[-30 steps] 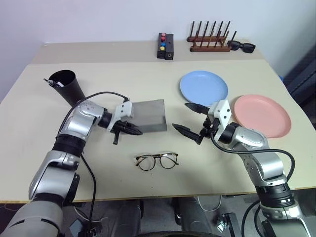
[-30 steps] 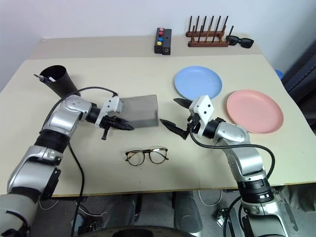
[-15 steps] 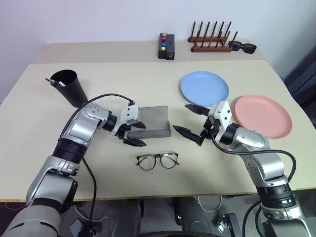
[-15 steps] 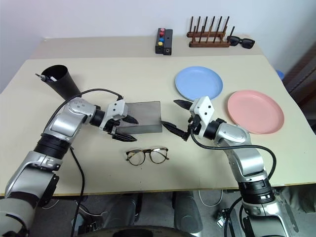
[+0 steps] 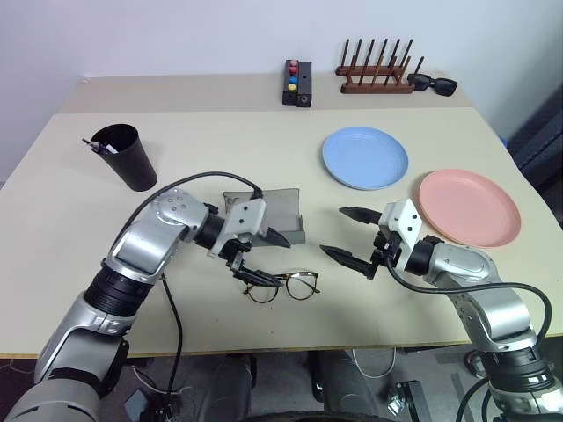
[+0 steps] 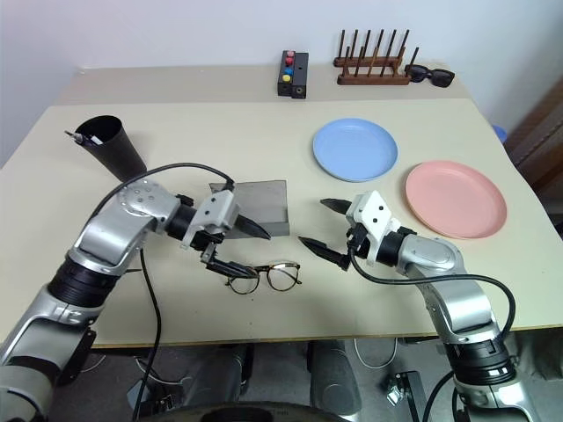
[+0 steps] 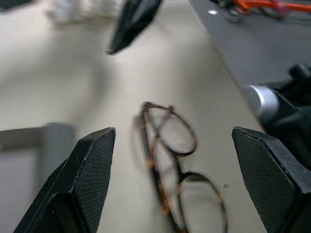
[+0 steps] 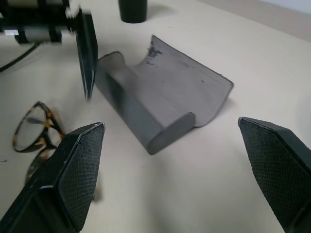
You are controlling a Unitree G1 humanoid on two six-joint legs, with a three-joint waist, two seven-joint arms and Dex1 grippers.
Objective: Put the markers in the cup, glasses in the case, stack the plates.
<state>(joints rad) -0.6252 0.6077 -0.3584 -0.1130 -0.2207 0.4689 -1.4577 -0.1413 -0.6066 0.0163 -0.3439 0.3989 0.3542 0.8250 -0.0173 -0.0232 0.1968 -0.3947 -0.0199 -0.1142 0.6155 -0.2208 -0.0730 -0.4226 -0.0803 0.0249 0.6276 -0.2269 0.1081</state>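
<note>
The grey case (image 5: 264, 215) lies open in the middle of the table. Just in front of it rest the tortoiseshell glasses (image 5: 281, 286), folded. My left gripper (image 5: 268, 257) is open and hovers low over the glasses' left lens, holding nothing; in its wrist view the glasses (image 7: 170, 170) lie between its fingers (image 7: 82, 179). To the right of the case and glasses, my right gripper (image 5: 349, 236) stands open and empty. The black cup (image 5: 127, 156) stands at the far left with marker ends (image 5: 93, 144) sticking over its rim. The blue plate (image 5: 364, 156) and the pink plate (image 5: 468, 207) lie side by side at the right.
At the table's back stand a small black box with coloured buttons (image 5: 295, 82), a wooden peg rack (image 5: 374, 75) and black sunglasses (image 5: 431, 83). The table's front edge (image 5: 290, 347) runs a short way in front of the glasses.
My left gripper let go of the case, opened, and drew back toward the glasses. The case now lies open on the table. My right gripper sank slightly toward the front.
</note>
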